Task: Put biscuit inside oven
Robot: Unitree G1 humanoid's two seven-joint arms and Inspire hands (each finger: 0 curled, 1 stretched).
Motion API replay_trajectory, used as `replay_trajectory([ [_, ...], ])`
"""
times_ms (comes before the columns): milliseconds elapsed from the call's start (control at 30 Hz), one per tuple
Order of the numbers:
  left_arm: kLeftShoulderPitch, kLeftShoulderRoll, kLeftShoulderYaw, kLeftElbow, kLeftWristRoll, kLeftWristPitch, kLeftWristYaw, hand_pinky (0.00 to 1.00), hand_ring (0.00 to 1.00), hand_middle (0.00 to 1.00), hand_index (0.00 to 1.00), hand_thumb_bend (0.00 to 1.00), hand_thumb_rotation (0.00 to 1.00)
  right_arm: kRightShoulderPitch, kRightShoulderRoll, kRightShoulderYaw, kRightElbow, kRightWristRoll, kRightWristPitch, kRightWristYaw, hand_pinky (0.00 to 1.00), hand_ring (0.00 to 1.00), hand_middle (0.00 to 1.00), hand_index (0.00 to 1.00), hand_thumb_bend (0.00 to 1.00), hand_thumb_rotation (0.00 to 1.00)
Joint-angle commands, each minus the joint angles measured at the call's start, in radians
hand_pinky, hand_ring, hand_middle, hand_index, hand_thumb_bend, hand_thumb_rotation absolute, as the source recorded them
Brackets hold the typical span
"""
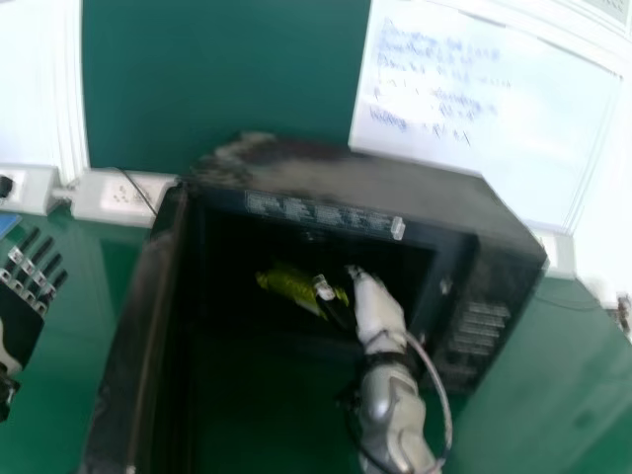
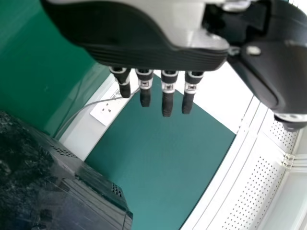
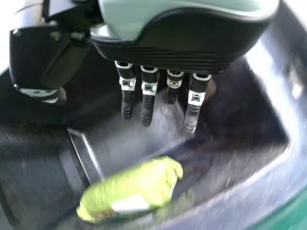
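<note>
In the head view my right hand (image 1: 375, 308) is inside the black oven's (image 1: 355, 183) opening, just right of the yellow-green biscuit packet (image 1: 291, 286). The right wrist view has the packet (image 3: 132, 189) lying on the oven floor, apart from the straight fingers of my right hand (image 3: 147, 103), which holds nothing. My left hand (image 1: 28, 286) is left of the oven with its fingers straight and empty; the left wrist view also has this hand (image 2: 168, 93), with the oven's dark casing (image 2: 62, 182) nearby.
The oven door (image 1: 133, 346) stands open at the left of the opening. Behind the oven are a green panel (image 1: 227, 79), a whiteboard (image 1: 474, 109) with writing, and a white socket strip (image 1: 118, 196) with a cable. Green tabletop (image 1: 563, 375) extends to the right.
</note>
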Motion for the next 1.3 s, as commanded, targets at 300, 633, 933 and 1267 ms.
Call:
replay_trajectory([
  [300,-0.015,0.011,-0.005,0.008,0.007,0.0,-0.014,1.0,1.0,0.96,0.95,0.4,0.26,0.121,-0.02,-0.068,-0.236,-0.007,-0.017,0.084,0.6,0.7,0.75,0.77,0.75,0.54],
  [633,-0.022,0.013,-0.012,0.025,0.026,-0.006,-0.039,1.0,1.0,0.97,0.96,0.41,0.28,0.246,0.019,-0.244,-0.446,0.195,-0.022,0.173,0.59,0.67,0.71,0.73,0.76,0.48],
  [933,-0.03,0.012,-0.01,0.04,0.032,-0.004,-0.058,1.0,1.0,0.96,0.96,0.43,0.28,0.376,0.061,-0.385,-0.573,0.382,-0.059,0.17,0.55,0.63,0.68,0.69,0.74,0.37],
  [1267,-0.025,0.019,-0.008,0.032,0.024,0.004,-0.066,1.0,1.0,0.95,0.97,0.41,0.27,0.477,0.092,-0.527,-0.625,0.561,-0.114,0.15,0.41,0.53,0.67,0.7,0.73,0.32],
])
